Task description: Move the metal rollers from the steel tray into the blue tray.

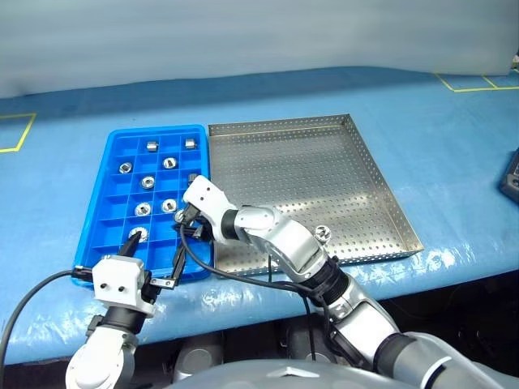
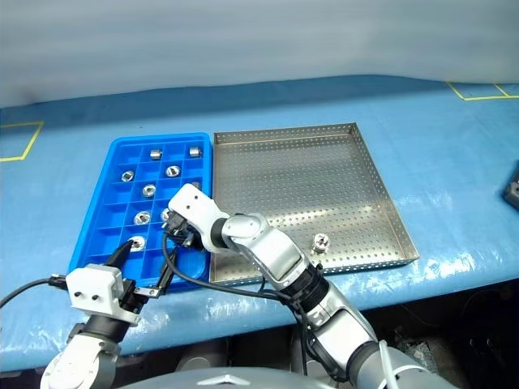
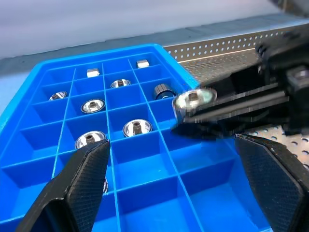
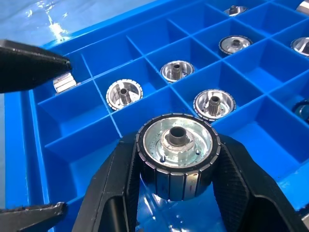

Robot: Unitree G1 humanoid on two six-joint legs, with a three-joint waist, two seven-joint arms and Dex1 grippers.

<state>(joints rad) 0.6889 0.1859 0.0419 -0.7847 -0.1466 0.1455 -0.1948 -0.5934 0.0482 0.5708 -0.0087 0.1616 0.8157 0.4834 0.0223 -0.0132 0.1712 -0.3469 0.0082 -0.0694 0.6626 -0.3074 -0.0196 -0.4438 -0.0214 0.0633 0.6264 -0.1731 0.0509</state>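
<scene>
The left gripper, fingers spread wide and empty, hovers at the near edge of the bright blue compartmented plastic tray. Over that tray's near right cells, the right gripper is clamped on a shiny ribbed metal roller: the carrying step. Next it likely needs lowering into an empty cell, clear of dividers. One roller remains in the perforated steel tray, near its front rim.

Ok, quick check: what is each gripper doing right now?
Left gripper: open, holding nothing, hovering at the near end of the blue tray.
Right gripper: shut on a metal roller, over the blue tray's compartments.
</scene>
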